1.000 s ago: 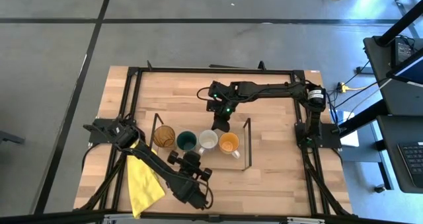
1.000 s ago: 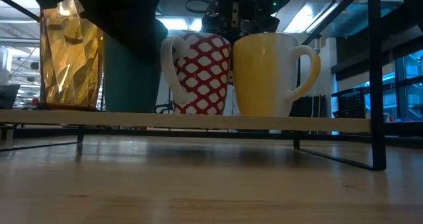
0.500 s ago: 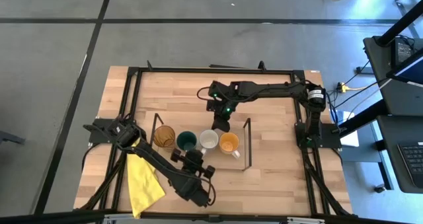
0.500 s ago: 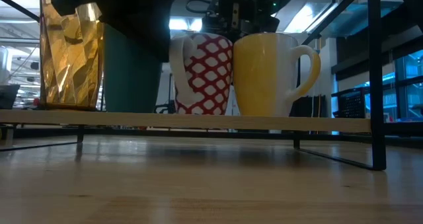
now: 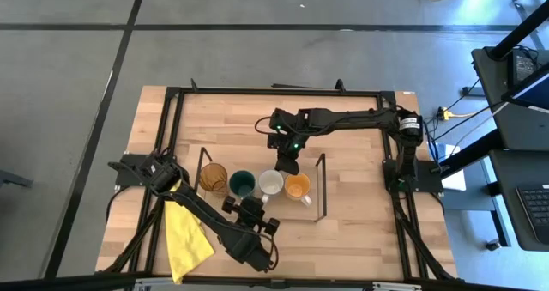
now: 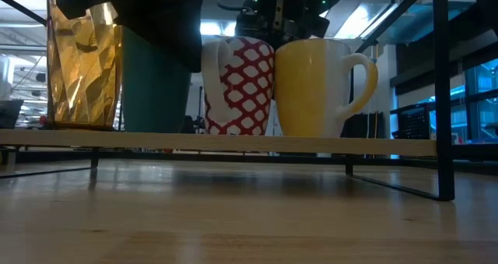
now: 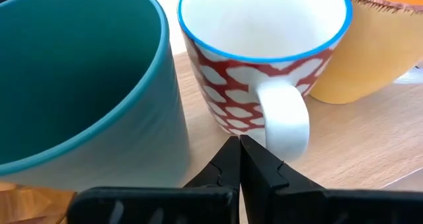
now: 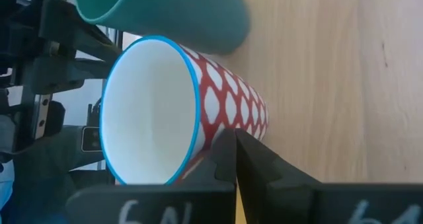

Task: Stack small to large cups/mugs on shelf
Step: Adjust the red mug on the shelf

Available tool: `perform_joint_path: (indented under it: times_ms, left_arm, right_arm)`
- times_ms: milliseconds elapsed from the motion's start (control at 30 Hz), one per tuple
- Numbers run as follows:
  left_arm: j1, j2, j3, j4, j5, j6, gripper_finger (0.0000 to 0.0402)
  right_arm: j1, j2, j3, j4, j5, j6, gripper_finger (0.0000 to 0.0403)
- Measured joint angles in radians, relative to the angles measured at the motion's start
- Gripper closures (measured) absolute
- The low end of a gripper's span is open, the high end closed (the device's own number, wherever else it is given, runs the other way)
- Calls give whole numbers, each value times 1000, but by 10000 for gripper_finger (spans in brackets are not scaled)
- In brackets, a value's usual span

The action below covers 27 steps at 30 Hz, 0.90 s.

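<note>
Four cups stand in a row on the shelf (image 5: 302, 210): an amber tumbler (image 5: 213, 178), a dark green cup (image 5: 241, 184), a white mug with a red pattern (image 5: 271, 182) and an orange mug (image 5: 297, 186). In the low view the white mug (image 6: 237, 85) stands close against the orange mug (image 6: 311, 85). My left gripper (image 7: 239, 141) is shut at the shelf's near side, its tips beside the white mug's handle (image 7: 284, 121). My right gripper (image 8: 231, 137) is shut at the mug's far side. My left gripper comes slanting down from the table's near side. Its shut fingertips (image 7: 228, 154) sit at the foot of the white mug's wall (image 7: 231, 121), right beside the handle. I cannot tell whether they touch it. The mug stands upright on the shelf. My right gripper comes slanting down from the far side. Its shut fingertips (image 8: 228, 148) lie against the white mug's patterned outer wall (image 8: 228, 115). I cannot tell whether they press it.
A yellow cloth (image 5: 187, 235) lies on the table near the front left, under my left arm. Thin black wire frames (image 5: 323, 188) stand at both ends of the shelf. Bare wood lies behind the shelf toward the far edge (image 5: 223, 119).
The white mug has turned a little about its upright axis: its handle has swung from the green cup's side toward the table's near edge. It stays on the shelf against the orange mug. Both grippers have stayed shut and nearly in place.
</note>
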Motion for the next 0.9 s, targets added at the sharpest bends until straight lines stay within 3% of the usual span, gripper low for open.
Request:
perform_joint_path:
  times_ms: [900]
  left_arm:
    - [-37, 0, 0, 24, 7, 7, 401]
  right_arm:
    - [30, 0, 0, 34, 7, 51, 400]
